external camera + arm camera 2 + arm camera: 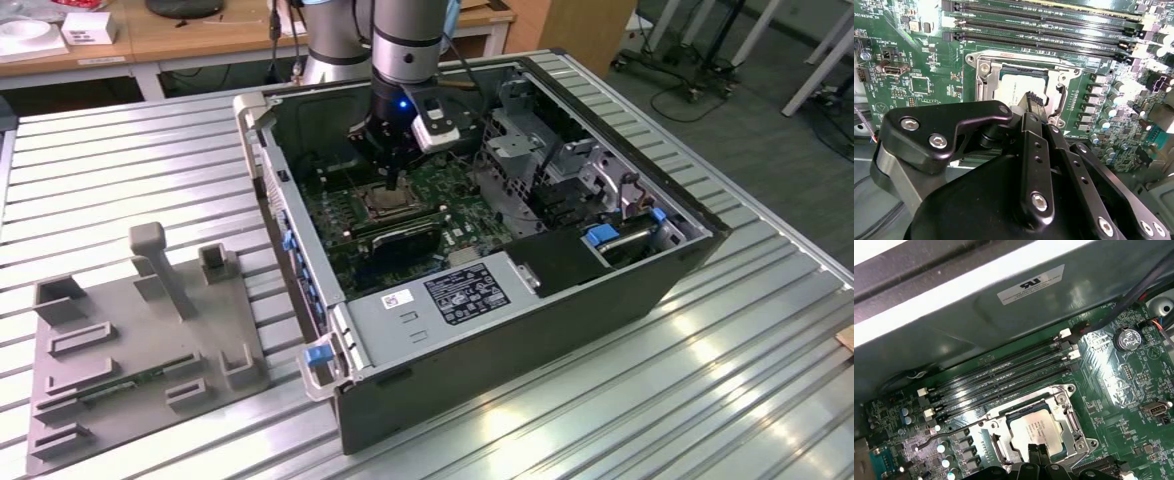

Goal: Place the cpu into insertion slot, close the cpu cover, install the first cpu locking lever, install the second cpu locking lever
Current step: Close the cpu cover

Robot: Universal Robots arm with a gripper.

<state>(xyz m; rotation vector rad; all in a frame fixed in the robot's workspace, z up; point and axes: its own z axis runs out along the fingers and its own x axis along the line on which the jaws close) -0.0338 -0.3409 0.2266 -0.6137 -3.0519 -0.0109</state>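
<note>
From my station I see the gripper (390, 190) reaching down into the open computer case (561, 330), a little above the centre of the exterior view. The case lies on the ribbed metal worktop (747, 390). The jaws are pinched together with nothing between them that I can make out, and the fingertips (1032, 454) are right at the edge of the cpu (1035, 426). The cpu sits flat in the insertion slot (1056, 391), beside the long black memory slots (1004, 374). The cpu cover (1070, 416) seems to lie down around it, its window framing the metal top. A thin locking lever (956, 429) sticks out from the socket across the green board. A grey fixture tray (134, 350) rests at the exterior view's left.
</note>
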